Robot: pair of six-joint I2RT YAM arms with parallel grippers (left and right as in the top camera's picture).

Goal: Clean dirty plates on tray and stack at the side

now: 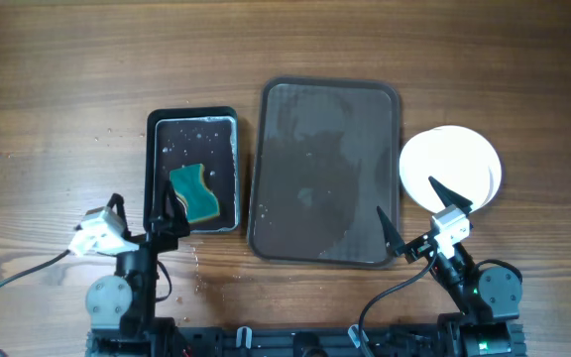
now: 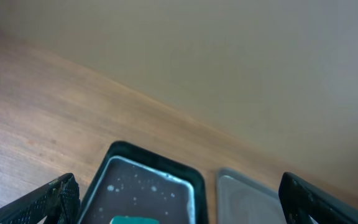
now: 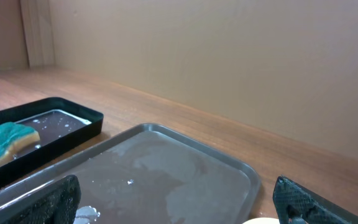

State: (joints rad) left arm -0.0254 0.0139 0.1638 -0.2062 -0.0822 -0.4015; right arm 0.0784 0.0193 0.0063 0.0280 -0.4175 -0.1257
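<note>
As the plates [image 1: 450,159] overlap, lower ones show only rims.

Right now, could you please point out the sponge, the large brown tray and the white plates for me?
sponge [image 1: 194,194]: overhead view, middle of its teal top.
tray [image 1: 320,149]: overhead view, bare wet floor.
plates [image 1: 446,164]: overhead view, face of the top plate.

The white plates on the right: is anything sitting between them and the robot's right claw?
Nothing visible does. The right gripper is open at the near edge of the plates, one finger over their rim in the overhead view. The tray lies beside them, not between.
</note>
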